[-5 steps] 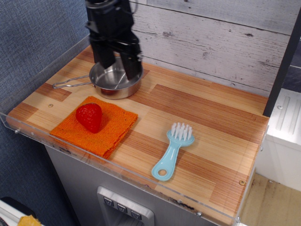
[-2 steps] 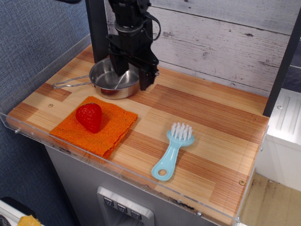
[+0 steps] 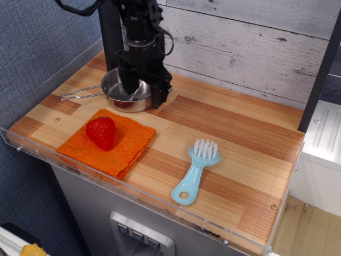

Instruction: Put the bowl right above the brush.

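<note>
Bowl, one: shiny steel, shallow, standing at the back left of the wooden tabletop, its thin wire loop handle pointing left. Contents: one gripper finger reaches down inside; a reddish patch on the near wall may be a reflection, the view is too poor to say.

Gripper, one: black, lowered over the bowl's right rim. Jaws straddle that rim, one finger inside the bowl, the other outside against the wall; whether they actually clamp the rim cannot be told.

Brush, one: light blue, white bristles toward the back, round hole at the near handle end. Lies at front centre-right, well apart from the bowl.

Cloth, one: orange, square, lying just in front of the bowl at front left. Holds one red strawberry on its left half.

Edges: clear acrylic rim runs along the front and left sides; a grey plank wall closes the back. Open wood lies between bowl and brush and across the whole right half of the tabletop behind the brush.
</note>
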Robot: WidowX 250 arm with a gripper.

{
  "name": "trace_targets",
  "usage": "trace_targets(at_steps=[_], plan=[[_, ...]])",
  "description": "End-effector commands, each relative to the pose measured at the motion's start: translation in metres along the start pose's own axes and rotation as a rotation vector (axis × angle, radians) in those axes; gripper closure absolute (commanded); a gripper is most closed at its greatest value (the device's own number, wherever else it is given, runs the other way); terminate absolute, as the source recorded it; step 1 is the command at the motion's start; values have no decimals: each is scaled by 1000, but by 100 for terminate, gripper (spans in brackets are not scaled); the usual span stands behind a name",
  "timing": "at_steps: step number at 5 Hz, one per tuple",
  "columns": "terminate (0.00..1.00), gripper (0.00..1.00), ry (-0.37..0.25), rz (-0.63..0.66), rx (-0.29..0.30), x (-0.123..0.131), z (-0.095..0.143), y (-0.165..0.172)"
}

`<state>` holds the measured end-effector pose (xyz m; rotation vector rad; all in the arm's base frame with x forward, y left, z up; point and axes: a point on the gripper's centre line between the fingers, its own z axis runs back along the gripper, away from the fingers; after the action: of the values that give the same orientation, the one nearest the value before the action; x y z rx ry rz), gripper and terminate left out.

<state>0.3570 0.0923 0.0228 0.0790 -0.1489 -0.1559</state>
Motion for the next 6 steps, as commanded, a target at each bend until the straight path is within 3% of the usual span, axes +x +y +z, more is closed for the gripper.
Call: trace_targets(at_steps=[1,4,5,6], plan=[[0,100,-38,17,-6,6,11,12],[0,100,-156,98,-38,-6,71,48],[0,100,-186,47,-11,-2,96,43],[0,100,-212,-15,-68,1,116,7]])
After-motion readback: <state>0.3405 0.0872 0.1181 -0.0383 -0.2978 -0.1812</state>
